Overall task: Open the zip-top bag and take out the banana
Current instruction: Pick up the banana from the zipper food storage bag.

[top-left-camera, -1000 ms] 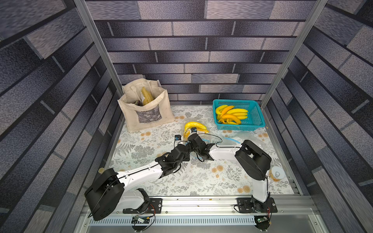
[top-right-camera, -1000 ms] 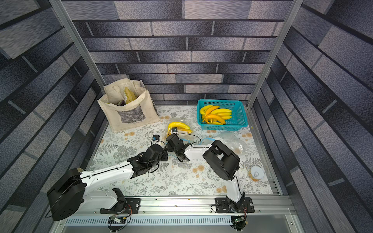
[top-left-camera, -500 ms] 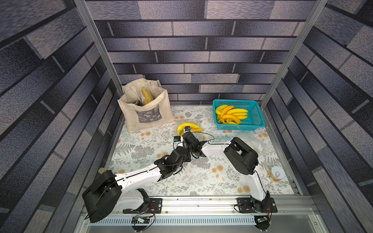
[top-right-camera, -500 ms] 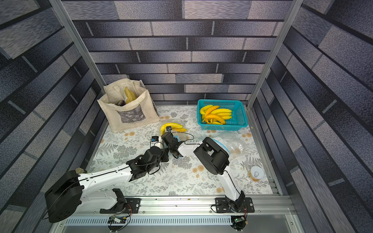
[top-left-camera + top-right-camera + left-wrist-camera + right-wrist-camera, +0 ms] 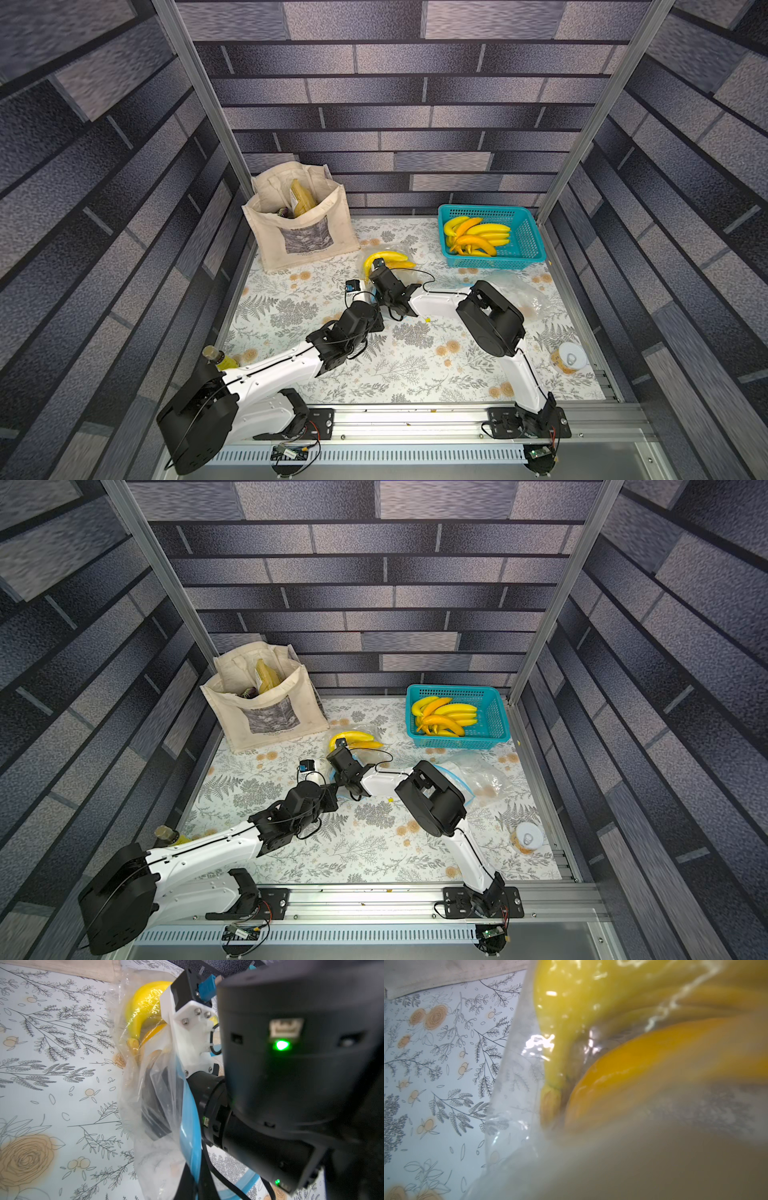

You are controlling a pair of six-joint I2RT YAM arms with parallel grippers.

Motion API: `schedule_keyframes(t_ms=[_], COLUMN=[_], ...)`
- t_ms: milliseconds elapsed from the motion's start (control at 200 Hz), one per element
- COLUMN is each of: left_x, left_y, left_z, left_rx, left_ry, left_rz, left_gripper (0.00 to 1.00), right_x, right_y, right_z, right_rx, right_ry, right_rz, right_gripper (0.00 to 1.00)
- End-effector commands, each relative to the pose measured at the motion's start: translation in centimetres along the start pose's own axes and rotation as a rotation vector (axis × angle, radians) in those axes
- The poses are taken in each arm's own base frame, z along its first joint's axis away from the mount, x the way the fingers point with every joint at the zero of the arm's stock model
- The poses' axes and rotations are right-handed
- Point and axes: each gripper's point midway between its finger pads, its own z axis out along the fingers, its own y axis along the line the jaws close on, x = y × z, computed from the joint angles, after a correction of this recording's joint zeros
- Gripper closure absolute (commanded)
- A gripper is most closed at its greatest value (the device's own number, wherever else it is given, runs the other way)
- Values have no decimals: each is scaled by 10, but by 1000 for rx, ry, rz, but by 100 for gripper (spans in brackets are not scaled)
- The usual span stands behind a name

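Sitting inside bag (image 5: 133, 1093), closed right hand (image 5: 154, 1093)

We see the zip-top bag (image 5: 153, 1093), clear crinkled film with a blue zip strip (image 5: 189, 1126), lying a little beyond the middle of the scene. Its mouth is at the near end and looks parted. At its far end lies the curved yellow banana (image 5: 384, 256), still inside, stem toward the near left. An orange banana (image 5: 654, 1059) is tucked against its inner curve.
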Motion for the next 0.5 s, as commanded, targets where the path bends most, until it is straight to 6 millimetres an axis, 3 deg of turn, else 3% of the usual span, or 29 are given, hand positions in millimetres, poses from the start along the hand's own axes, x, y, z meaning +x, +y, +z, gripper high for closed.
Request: schedule_keyframes(t_ms=[0,115,275,341,361,496], left_x=[6,9,19,20,21,23], left_y=[16,26,34,33,33,35], left_z=[-6,-6,0,2,2,5], left_rx=[-36,-84,-105,-108,-110,-128], left_ry=[28,41,60,69,72,85], left_rz=[5,31,42,54,58,77], left_gripper=[99,99,99,99,99,99], right_x=[34,30,34,45,36,39], right_y=[-28,-18,15,17,23,31], right_z=[1,-14,-50,-61,-73,-97], right_rx=[52,-23,-208,-244,-272,-367], right_ry=[140,138,230,279,259,277], right_rz=[-5,-4,-50,-70,-74,-80], right_gripper=[100,100,100,100,100,100])
